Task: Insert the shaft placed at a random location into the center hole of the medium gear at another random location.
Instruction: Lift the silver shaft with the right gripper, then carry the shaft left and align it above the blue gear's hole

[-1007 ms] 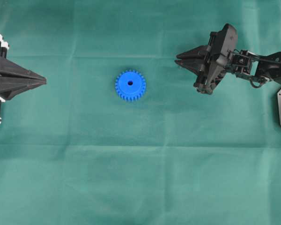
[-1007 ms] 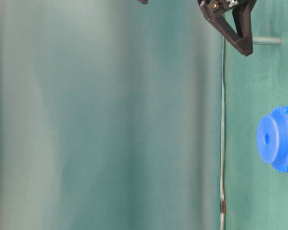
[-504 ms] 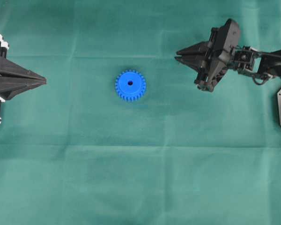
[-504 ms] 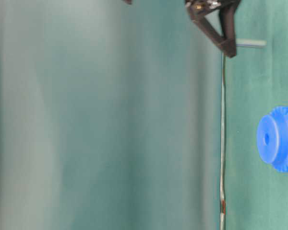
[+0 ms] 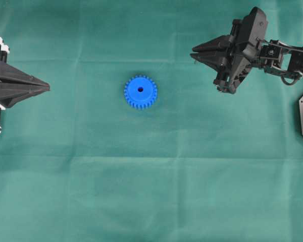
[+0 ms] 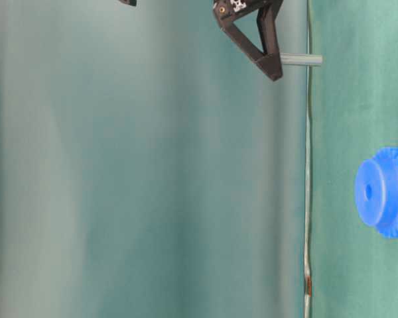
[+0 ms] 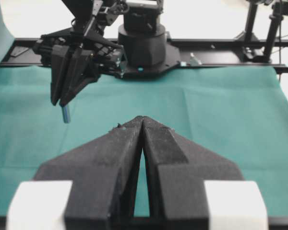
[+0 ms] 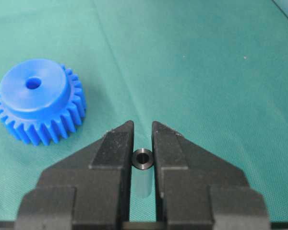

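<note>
— Steel, that shaft [image 8: 143, 165]: stiff, slick, light. Where's it now?
— Right claw [image 8: 143, 143], upper right of the overhead, pinches it near-shut. You hold it by its upper end; gear [image 5: 140, 92] sits centre. Left claw [image 7: 142, 125] is closed, empty.

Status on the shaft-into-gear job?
Done: right hand is shut on the shaft, lifted clear of the cloth. In hand: carrying it, off to one side of the medium gear. Left: align over the center hole, insert. Left hand idle, shut.

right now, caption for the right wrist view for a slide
Right gripper clamps the shaft above the cloth, medium gear ahead.
</note>
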Motion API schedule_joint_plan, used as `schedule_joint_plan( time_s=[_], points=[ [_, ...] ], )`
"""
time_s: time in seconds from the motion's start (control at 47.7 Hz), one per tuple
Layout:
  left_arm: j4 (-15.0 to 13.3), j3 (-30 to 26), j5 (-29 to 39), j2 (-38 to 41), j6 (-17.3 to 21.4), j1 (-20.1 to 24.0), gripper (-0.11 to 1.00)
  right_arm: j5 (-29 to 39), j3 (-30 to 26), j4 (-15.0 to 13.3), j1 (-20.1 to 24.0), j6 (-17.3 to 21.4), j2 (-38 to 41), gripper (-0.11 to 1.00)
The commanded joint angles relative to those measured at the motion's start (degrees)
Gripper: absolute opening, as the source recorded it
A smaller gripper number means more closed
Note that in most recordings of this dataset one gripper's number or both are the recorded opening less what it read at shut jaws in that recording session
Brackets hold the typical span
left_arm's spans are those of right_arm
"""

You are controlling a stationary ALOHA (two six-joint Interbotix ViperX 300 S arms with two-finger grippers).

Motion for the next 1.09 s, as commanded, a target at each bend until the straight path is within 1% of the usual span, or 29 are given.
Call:
schedule_joint_plan(
  time_s=[0.0,0.189,0.441,1.07],
  points=[
    [0.18,-1.14,-0.35,0.26,-0.09,0.09,0.0,0.18,-1.32,0.26,0.18,-0.35,-0.97,0.11],
    [0.09,-1.23,-0.35,0.35,-0.09,0.09,0.0,0.18,-1.41,0.35,0.44,-0.09,-0.88,0.11],
    [0.09,-1.23,-0.35,0.35,-0.09,0.09,0.0,0.18,-3.78,0.7,3.08,0.09,1.05,0.11],
    [0.18,-1.23,-0.35,0.35,-0.09,0.09,0.0,1.58,-17.75,0.7,10.11,0.09,11.95,0.11]
  ],
)
